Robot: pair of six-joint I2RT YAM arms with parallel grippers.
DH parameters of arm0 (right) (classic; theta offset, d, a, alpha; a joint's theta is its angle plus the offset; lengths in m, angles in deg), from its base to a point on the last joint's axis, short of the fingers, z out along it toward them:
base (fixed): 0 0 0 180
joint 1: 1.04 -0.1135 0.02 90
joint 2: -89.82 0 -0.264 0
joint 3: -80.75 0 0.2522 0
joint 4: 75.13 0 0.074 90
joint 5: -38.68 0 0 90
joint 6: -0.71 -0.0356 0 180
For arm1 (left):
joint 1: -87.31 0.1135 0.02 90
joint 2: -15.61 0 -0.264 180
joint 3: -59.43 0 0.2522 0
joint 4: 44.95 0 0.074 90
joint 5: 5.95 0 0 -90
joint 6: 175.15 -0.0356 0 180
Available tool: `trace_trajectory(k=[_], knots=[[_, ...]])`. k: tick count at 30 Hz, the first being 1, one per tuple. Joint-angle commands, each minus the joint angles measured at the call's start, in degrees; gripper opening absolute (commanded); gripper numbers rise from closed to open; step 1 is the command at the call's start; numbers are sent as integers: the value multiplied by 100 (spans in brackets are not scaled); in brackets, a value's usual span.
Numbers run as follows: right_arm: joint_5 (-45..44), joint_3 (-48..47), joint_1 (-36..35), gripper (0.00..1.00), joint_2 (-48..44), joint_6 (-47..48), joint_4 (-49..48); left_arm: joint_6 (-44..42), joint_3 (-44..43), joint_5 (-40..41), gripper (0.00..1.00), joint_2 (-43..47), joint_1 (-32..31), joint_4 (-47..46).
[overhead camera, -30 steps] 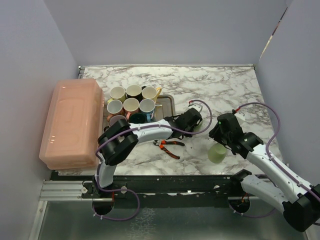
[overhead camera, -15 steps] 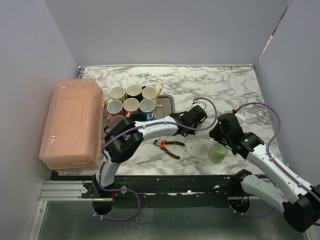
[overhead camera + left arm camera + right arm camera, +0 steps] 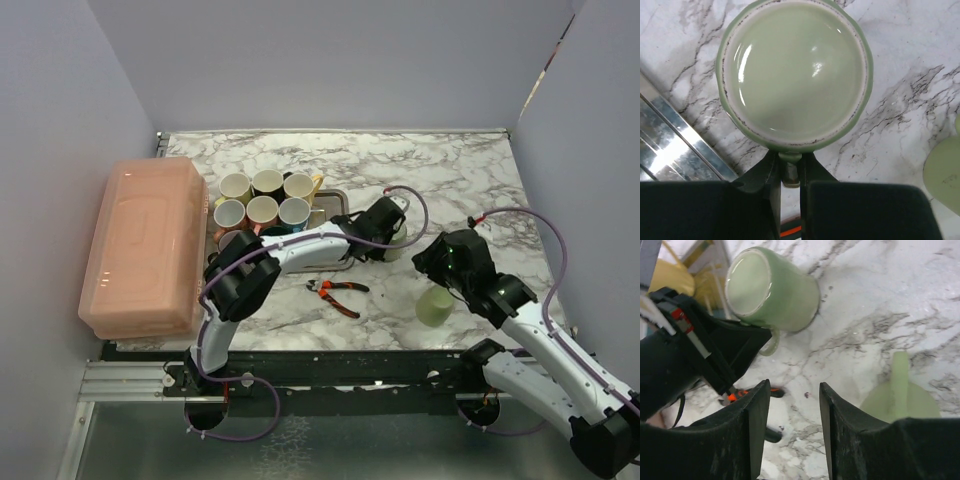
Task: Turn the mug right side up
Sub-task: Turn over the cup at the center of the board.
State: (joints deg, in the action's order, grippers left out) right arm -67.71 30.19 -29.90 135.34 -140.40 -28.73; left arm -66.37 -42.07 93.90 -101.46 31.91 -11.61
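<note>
Mug handle now pinched by left gripper (was open).

In the left wrist view, the left tool covers most of the mug's handle. The right edge cuts off a pale green thing we cannot identify. From the right wrist, we see only orange scraps and the black handle ends of the pliers.

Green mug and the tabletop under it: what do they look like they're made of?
The green mug is probably glazed ceramic: glossy upturned base with sharp light reflections and a pale, bare-looking foot ring. The tabletop is marble-patterned, white with grey veins, smooth; real stone or printed laminate, cannot tell.
</note>
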Motion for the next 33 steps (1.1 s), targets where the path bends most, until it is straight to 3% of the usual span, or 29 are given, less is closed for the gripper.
trace_trajectory(k=[1,10,16,20,27,33], knots=[[657,104,21,50,-397,224,-842,-61,-185,-1060,0,850,474,-600],[1587,322,20,66,-1002,44,-2290,601,84,-2867,0,2061,1040,-1626],[2187,589,21,81,-1303,-195,-3714,1553,503,-3735,0,2802,1241,-2734],[2632,637,21,82,-1261,-345,-4917,2282,822,-4168,0,3145,1255,-3653],[3550,229,21,81,-799,-636,-6190,3571,1206,-4560,0,3369,1253,-5117],[3435,22,21,79,-731,-1071,-6290,4177,1404,-4683,0,3498,1244,-5728]])
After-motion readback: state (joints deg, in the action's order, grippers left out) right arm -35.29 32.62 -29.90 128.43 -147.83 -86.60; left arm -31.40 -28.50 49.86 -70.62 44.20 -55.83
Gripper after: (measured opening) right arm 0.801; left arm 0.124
